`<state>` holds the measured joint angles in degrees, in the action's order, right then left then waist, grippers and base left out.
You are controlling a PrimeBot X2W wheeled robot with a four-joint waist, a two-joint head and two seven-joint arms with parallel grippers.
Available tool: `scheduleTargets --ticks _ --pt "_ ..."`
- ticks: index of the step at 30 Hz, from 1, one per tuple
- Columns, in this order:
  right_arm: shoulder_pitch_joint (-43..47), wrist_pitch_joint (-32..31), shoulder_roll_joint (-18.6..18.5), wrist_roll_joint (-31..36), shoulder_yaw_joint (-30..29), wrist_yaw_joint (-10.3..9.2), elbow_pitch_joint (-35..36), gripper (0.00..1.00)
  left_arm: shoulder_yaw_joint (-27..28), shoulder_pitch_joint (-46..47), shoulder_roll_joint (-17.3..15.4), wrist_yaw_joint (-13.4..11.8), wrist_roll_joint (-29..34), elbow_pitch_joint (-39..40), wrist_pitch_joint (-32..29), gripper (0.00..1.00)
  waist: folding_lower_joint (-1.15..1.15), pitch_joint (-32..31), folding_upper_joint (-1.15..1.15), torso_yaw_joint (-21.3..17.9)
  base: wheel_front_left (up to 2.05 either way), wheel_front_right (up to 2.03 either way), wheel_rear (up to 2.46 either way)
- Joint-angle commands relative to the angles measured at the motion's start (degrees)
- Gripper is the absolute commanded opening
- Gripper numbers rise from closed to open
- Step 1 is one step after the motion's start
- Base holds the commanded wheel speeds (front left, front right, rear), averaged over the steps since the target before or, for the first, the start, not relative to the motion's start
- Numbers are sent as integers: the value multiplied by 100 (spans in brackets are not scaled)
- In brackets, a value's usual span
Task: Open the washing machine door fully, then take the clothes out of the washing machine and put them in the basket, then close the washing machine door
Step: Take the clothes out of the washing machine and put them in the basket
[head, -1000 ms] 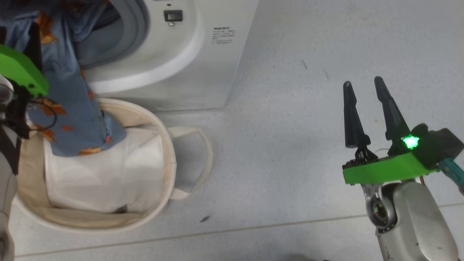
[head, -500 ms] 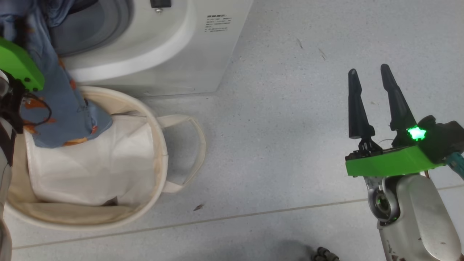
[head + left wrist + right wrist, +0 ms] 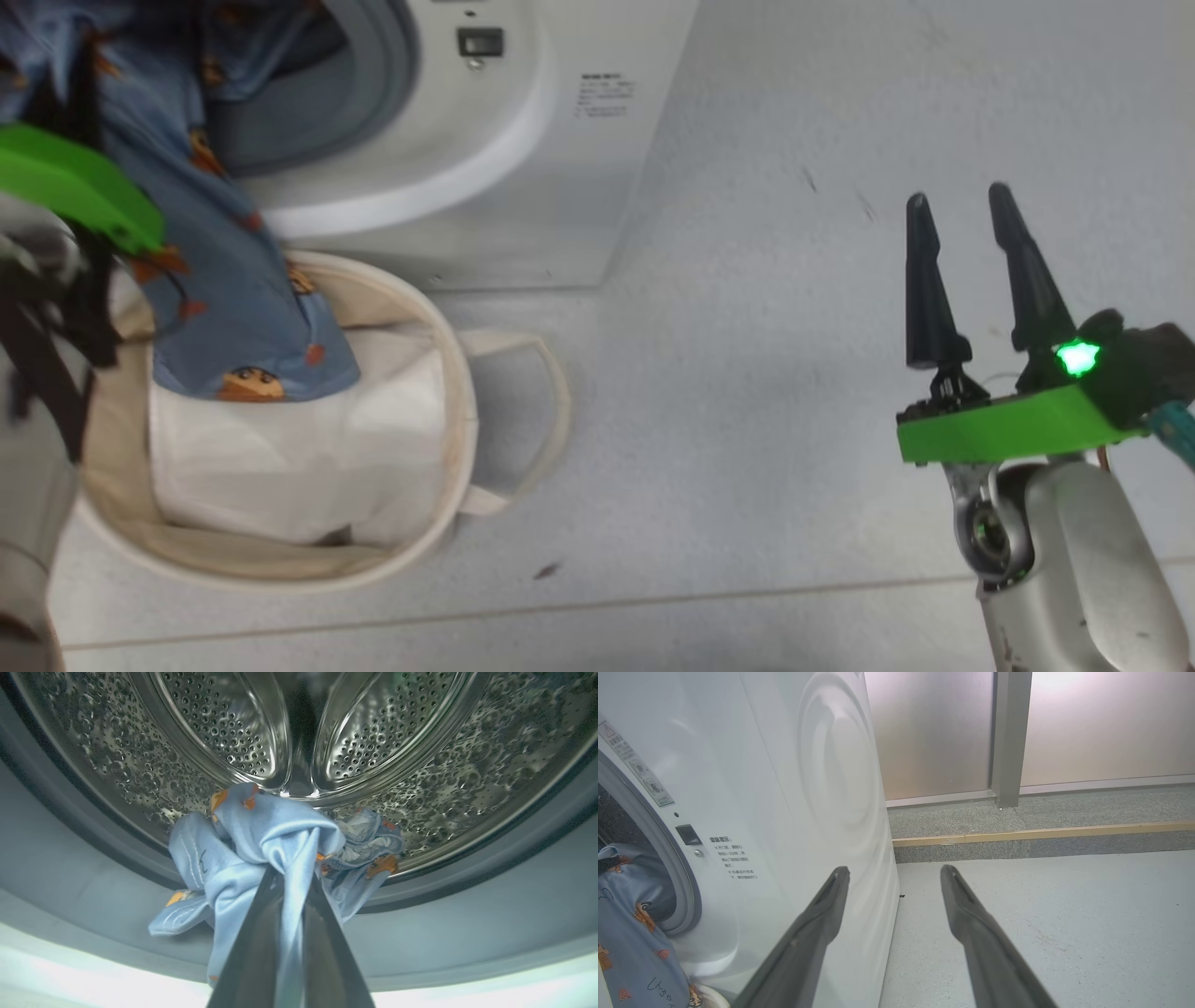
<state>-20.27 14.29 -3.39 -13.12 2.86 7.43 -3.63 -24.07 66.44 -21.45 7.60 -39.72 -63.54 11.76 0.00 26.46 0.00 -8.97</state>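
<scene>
The washing machine point(image 3: 523, 168) stands at the upper left with its drum mouth uncovered; the washing machine door is out of view. Blue clothes point(image 3: 224, 280) with orange figures hang from the mouth down into the cream basket point(image 3: 457, 411). In the left wrist view my left gripper point(image 3: 289, 877) is shut on a bunch of the clothes point(image 3: 261, 835) at the drum's lip. Its green mount point(image 3: 75, 187) sits at the left of the head view. My right gripper point(image 3: 962, 201) hovers open over the floor, far right of the basket, with nothing between its fingers.
A white folded sheet point(image 3: 308, 448) lies in the basket under the blue fabric. The basket's loop handle point(image 3: 541, 401) sticks out to the right. In the right wrist view the washer's white side point(image 3: 822, 788) is close on the left, with grey floor point(image 3: 1064, 914) beyond.
My left gripper has closed from open onto the clothes. The head camera has shifted, so the whole picture moved. The right gripper stays open in the same pose.
</scene>
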Motion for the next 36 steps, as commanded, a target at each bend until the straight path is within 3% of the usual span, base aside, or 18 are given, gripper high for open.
scheduleTargets --ticks 1,7,19,24,27,36 --pt "143 71 -7 15 89 6 128 100 73 -62 -257 -11 -86 245 121 0 0 -215 0 141 0 0 0" --pt "339 71 -41 -6 100 6 -33 100 79 -881 -352 -56 -29 1152 315 0 0 -681 0 386 0 0 0" --pt "644 71 -63 -63 212 6 -233 100 1270 -4024 -382 -1307 582 5592 323 0 0 -1323 0 620 0 0 0" --pt "705 71 -92 -90 260 6 -305 100 1427 -5044 -413 -1701 663 6762 309 0 0 -1507 0 636 0 0 0" --pt "733 71 -108 -112 299 6 -347 100 1383 -5359 -377 -1703 534 6895 205 0 0 -1606 0 644 0 0 0" --pt "694 71 -143 -147 428 6 -399 100 1240 -5049 -188 -1093 276 5532 248 0 0 -1688 0 516 0 0 0"
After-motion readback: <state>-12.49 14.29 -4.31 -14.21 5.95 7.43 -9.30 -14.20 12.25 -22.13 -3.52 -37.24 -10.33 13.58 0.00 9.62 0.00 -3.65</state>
